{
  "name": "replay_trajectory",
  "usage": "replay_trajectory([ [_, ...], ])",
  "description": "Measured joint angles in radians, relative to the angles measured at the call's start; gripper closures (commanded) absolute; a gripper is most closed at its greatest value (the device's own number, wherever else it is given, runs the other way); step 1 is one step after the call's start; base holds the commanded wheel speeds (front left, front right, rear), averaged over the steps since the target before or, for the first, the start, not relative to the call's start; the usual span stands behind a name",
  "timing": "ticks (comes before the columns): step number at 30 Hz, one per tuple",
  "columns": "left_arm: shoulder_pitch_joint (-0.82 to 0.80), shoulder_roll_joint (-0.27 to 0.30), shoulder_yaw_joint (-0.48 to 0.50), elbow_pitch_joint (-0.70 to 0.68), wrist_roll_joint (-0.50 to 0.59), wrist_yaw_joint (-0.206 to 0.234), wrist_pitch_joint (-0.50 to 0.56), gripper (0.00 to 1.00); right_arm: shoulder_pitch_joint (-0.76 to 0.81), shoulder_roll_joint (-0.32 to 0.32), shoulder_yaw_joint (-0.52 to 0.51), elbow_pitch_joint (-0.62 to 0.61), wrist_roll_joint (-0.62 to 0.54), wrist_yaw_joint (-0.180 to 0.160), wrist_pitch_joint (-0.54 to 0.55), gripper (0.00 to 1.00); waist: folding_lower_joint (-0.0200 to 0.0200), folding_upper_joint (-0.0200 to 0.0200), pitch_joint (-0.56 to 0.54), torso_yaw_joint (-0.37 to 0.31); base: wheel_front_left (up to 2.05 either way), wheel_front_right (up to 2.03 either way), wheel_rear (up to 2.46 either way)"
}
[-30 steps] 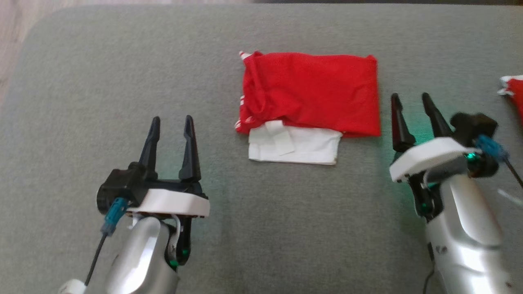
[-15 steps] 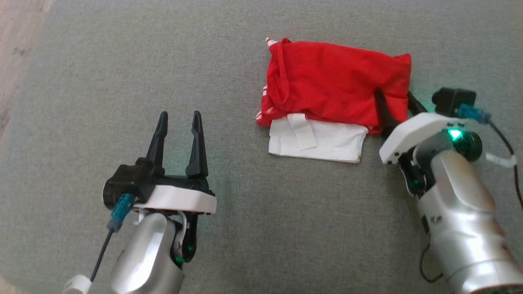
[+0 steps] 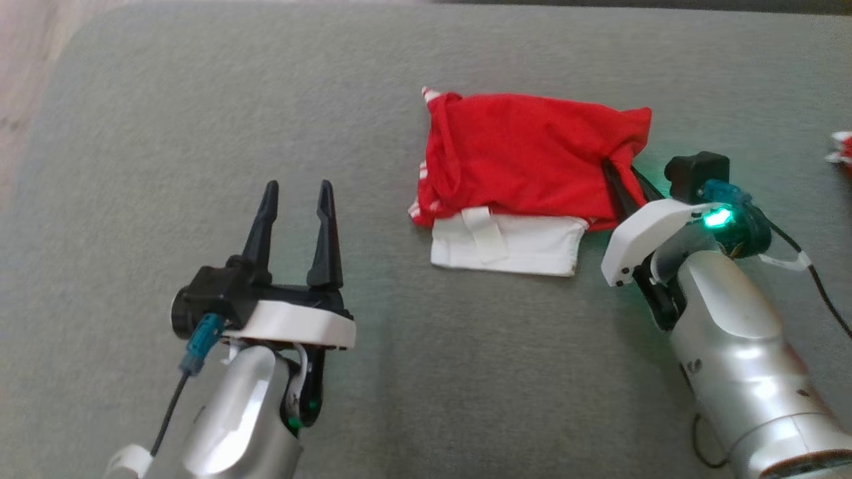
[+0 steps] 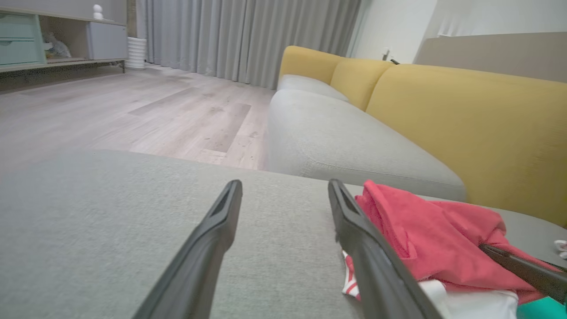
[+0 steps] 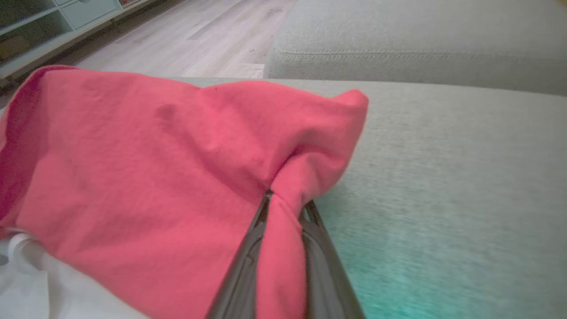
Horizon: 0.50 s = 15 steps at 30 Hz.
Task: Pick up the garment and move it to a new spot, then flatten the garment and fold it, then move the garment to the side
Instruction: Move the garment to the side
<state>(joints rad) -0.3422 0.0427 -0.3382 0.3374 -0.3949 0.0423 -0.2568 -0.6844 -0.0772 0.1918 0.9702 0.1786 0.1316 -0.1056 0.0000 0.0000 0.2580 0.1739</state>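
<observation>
Grey upholstery covers the broad seat cushion (image 3: 133, 133) that carries everything, with pale wooden floor (image 3: 20, 60) showing past its left edge.

At the lower left, the left arm's silver forearm rises from the bottom edge to a white wrist plate. The left claw (image 3: 297, 189) points straight away from the robot. Its two dark fingers stand wide apart with nothing between them, well to the left of the cloth. In the left wrist view this claw (image 4: 284, 186) reaches low over the bare cushion, with the cloth off to its right.

The garment (image 3: 526, 159) lies right of the centre of the cushion, folded into a rough rectangle. It is red on top, with a white layer sticking out along the near edge and striped trim at its left corner.

The right arm comes up from the lower right corner and slants left toward the garment, a green light glowing on its wrist. The right claw (image 3: 619, 174) is nearly closed on a pinch of red fabric at the garment's right edge. In the right wrist view the cloth (image 5: 133, 155) bunches into wrinkles toward that claw (image 5: 287, 204).

A small red-and-white scrap (image 3: 840, 146) lies at the far right edge, apart from the garment.
</observation>
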Motion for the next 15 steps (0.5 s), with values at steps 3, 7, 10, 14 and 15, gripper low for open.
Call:
replay_trajectory([
  [3,0.001,0.000,-0.016,0.001,0.000,0.000,0.000,0.00,0.001,-0.026,0.042,-0.011,-0.029,0.000,-0.007,1.00,0.0000,0.0000,-0.021,-0.033,0.00,0.00,0.00],
  [7,0.002,0.000,-0.044,0.001,0.000,0.000,0.000,0.00,0.011,-0.093,0.158,-0.068,-0.030,0.000,0.024,1.00,-0.0001,0.0000,-0.051,-0.083,0.00,0.00,0.00],
  [10,0.006,0.000,-0.063,0.000,-0.001,0.002,0.000,0.00,0.035,-0.170,0.244,-0.143,-0.007,0.000,0.066,1.00,-0.0001,0.0000,-0.071,-0.123,0.00,0.00,0.00],
  [14,0.006,0.000,-0.077,-0.004,-0.001,0.012,0.000,0.00,0.054,-0.323,0.292,-0.244,0.040,0.000,0.132,1.00,-0.0002,0.0000,-0.080,-0.171,0.00,0.00,0.00],
  [15,0.005,0.000,-0.077,-0.007,-0.001,0.012,0.000,0.00,0.054,-0.366,0.295,-0.267,0.044,0.000,0.147,1.00,-0.0002,0.0000,-0.078,-0.181,0.00,0.00,0.00],
])
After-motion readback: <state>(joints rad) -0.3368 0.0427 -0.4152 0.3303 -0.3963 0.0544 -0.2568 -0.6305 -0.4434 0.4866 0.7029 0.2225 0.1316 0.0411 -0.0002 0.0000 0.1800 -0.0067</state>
